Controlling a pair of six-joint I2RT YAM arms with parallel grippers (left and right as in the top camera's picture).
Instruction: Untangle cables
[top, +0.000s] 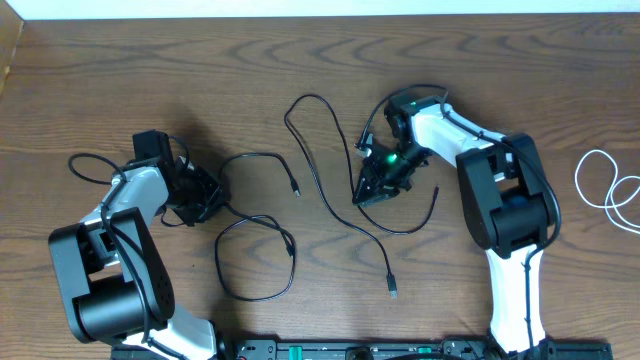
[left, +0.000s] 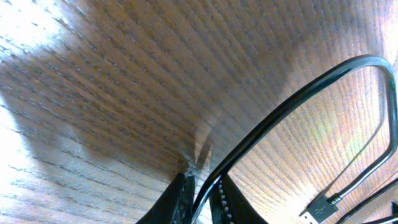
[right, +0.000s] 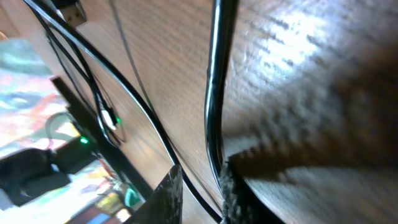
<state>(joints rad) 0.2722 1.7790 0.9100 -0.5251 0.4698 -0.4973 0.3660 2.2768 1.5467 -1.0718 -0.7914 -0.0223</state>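
The right end effector (right: 198, 194) stands slightly parted. A black cable (right: 214, 93) lies loose in the gap, against 1 side rather than pinched, and its long axis runs straight ahead across the counter (top: 300, 50). Well to the left of the right end effector, the left end effector (left: 203, 196) is nipped almost closed on black cable that arcs away into a loop. Whether both hold 1 cord I cannot tell. The white cable (top: 608, 190) lies coiled well beyond the right end effector's outer side, so the right arm is the nearer one to fetch it.
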